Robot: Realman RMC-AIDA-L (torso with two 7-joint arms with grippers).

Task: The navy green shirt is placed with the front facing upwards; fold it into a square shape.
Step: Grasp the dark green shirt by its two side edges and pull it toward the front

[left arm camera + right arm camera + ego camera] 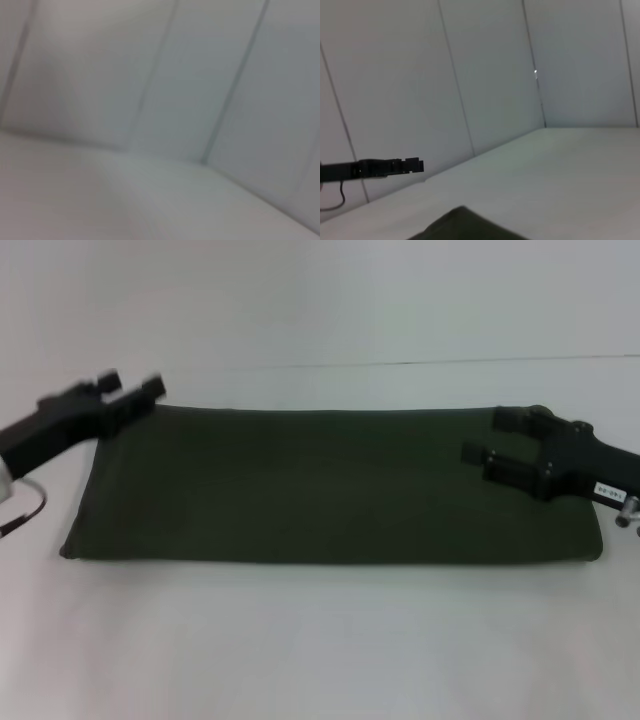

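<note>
step: looks to me like the lengthwise folds are done. The shirt [330, 485] lies as a long flat band on the table [320, 640], no sleeves or lettering showing. What's left, I reckon, is the crosswise fold to get a square.

shirt: stretched between my two grippers, one short end under each.

left gripper [132, 400]: hangs over the far corner of its end of the band, fingers apart, holding nothing that I can see. Can't say if the tips touch the cloth.

right gripper [505, 435]: sits above the other short end, fingers spread wide and pointing in toward the middle of the band, empty.

arms: both come in low from the sides, wrists nearly level, aimed at each other.

wrist cams: left one only gives me wall and table; right one catches a dark corner of cloth and the left gripper far off.

next: I'd guess one end needs pinching at both corners and carrying across onto the other, edges lined up.
</note>
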